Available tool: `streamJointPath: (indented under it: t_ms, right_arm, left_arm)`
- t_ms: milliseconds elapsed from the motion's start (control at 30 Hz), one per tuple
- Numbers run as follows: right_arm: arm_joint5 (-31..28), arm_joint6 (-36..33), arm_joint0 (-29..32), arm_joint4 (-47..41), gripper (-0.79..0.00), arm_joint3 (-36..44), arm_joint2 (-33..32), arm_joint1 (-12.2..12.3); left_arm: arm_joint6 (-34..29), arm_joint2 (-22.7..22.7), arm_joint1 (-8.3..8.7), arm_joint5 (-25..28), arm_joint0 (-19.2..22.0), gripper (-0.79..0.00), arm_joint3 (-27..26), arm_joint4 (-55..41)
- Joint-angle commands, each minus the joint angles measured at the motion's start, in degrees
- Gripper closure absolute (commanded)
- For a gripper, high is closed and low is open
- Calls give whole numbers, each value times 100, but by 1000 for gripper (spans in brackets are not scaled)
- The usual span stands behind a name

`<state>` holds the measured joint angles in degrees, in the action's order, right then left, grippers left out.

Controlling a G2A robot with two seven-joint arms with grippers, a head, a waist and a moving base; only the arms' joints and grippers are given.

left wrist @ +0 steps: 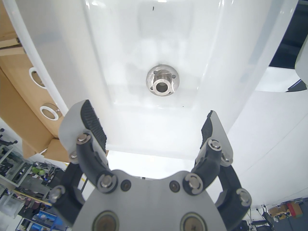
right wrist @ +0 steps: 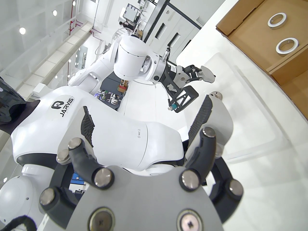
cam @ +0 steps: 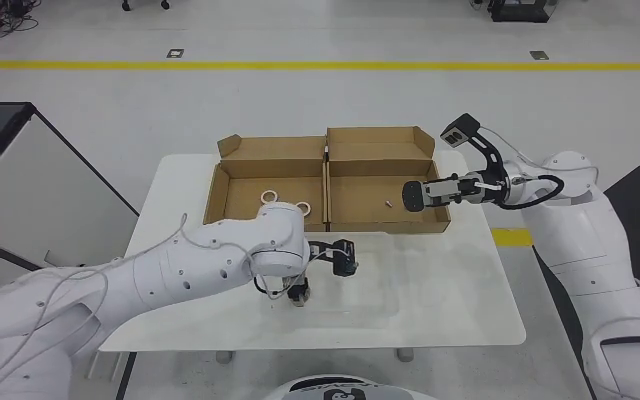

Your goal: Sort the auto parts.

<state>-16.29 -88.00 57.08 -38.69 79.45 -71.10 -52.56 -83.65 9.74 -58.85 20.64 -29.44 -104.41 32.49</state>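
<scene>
The left pincer (left wrist: 148, 108) is released, jaws spread wide, and hangs above the metal flange (left wrist: 163, 83) without touching it. The flange lies on the floor of the white tray (left wrist: 96, 49) on the bench (cam: 480, 300). The right pincer (cam: 413, 195) is released and empty above the right cardboard box (cam: 360, 212). Two white rings (cam: 268, 197) lie in the left cardboard box (cam: 240, 205).
</scene>
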Motion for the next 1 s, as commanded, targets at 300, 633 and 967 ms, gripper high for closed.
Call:
streamJointPath:
  t_ms: [300, 633, 967]
  right_arm:
    - [0, 0, 0, 0, -785, 0, 0, 0]
    - [0, 0, 0, 0, -785, 0, 0, 0]
    - [0, 0, 0, 0, -785, 0, 0, 0]
  left_arm:
    - [-21, 0, -202, -20, -266, -505, 382, 65]
    - [-57, 0, -319, -55, -409, -511, 660, 37]
    - [-56, 0, -391, -54, -533, -529, 909, 92]
